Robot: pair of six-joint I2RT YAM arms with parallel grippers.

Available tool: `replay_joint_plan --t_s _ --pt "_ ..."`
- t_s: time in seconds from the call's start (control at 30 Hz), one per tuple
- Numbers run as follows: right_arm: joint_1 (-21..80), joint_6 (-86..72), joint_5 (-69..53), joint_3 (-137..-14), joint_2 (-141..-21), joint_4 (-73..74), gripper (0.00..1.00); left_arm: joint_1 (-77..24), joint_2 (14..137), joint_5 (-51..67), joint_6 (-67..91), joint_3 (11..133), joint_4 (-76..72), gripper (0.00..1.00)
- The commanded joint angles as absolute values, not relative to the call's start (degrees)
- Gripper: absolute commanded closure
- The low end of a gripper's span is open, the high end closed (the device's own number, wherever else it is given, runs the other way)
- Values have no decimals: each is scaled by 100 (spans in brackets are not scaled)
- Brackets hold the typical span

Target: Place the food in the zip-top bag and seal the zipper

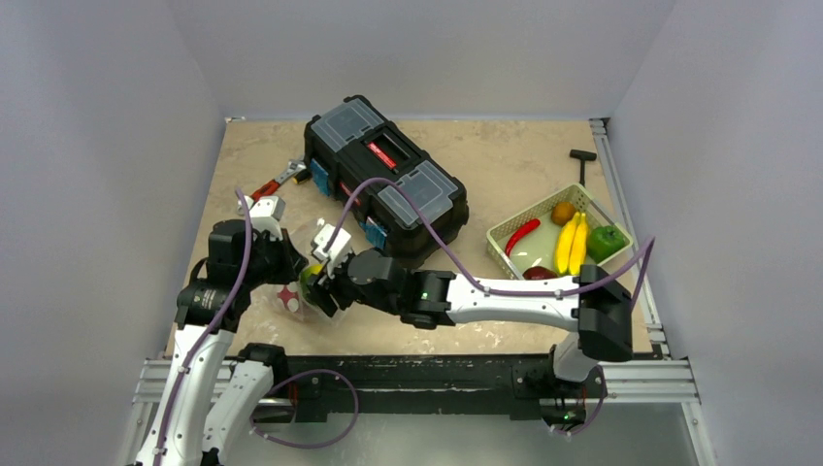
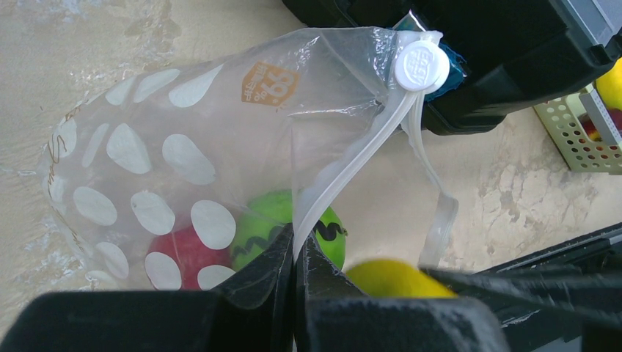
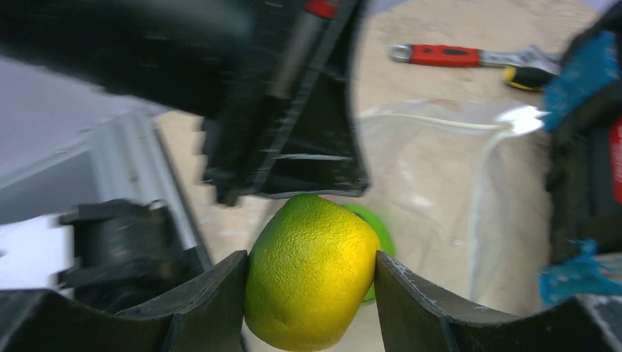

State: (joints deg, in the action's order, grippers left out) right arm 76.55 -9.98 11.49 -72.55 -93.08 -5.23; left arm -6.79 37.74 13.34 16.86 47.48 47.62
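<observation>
The clear zip-top bag (image 2: 169, 154) with white dots lies on the table, mouth held up. My left gripper (image 2: 295, 253) is shut on the bag's zipper strip (image 2: 352, 158), whose white slider (image 2: 421, 64) sits at the far end. Inside the bag are a red fruit (image 2: 180, 253) and a green one with a black zigzag (image 2: 257, 227). My right gripper (image 3: 312, 268) is shut on a yellow-green mango (image 3: 312, 271) at the bag's mouth, right beside the left gripper (image 1: 291, 267). The mango also shows in the left wrist view (image 2: 396, 279). More food lies in the pale green basket (image 1: 505, 233): bananas (image 1: 571, 243), a red chili (image 1: 521, 235), a green pepper (image 1: 607, 241).
A black toolbox (image 1: 383, 180) stands just behind the bag. A red-handled wrench (image 3: 447, 54) lies left of the toolbox, with a yellow-tipped tool beside it. A black T-handle tool (image 1: 582, 157) lies at the back right.
</observation>
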Motion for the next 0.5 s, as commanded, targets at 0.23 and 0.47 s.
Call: replay_joint_plan --t_s 0.23,0.47 --pt "7615 -971 3181 -7650 -9852 -618 89 -691 3555 1435 1626 4867 4529 100" --pt "7596 -1004 3098 -7554 -9884 -1263 86 -694 3353 1608 1610 4827 4432 100"
